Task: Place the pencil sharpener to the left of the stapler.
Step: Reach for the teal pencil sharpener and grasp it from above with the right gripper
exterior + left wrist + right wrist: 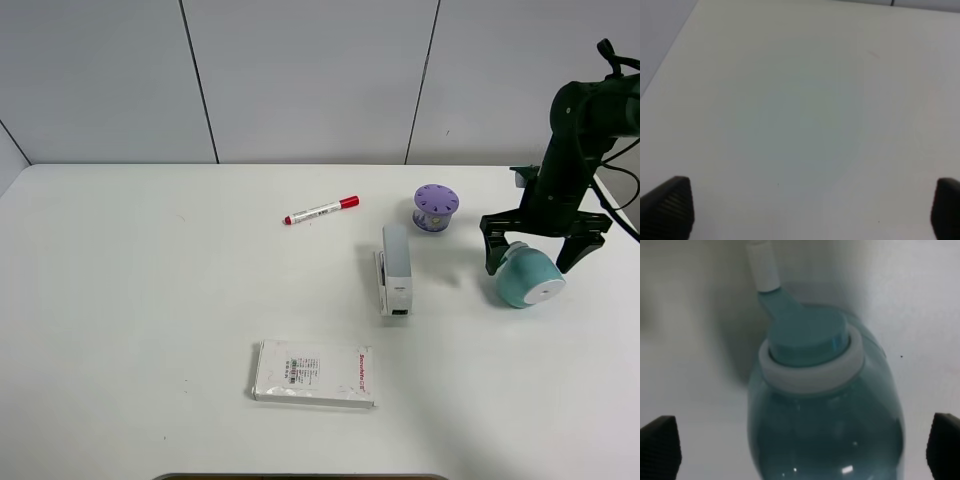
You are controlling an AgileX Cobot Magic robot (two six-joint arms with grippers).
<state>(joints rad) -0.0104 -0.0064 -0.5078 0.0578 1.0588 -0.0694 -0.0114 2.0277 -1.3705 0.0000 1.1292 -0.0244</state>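
Note:
The teal pencil sharpener (pixel 528 279) lies on its side at the right of the table, its white round face toward the front. My right gripper (pixel 540 258) hangs over it, open, one finger on each side and not touching it. The right wrist view shows the sharpener (pixel 825 405) with its white ring and crank between the two fingertips (pixel 660 445). The light-grey stapler (pixel 395 269) lies left of the sharpener, near the table's middle. My left gripper (pixel 810 210) is open over bare table and does not show in the high view.
A purple spool-shaped item (pixel 436 208) stands behind the stapler. A red-capped white marker (pixel 321 210) lies further left. A flat white box (pixel 314 374) sits near the front. The white table (pixel 150 300) stretches wide to the left.

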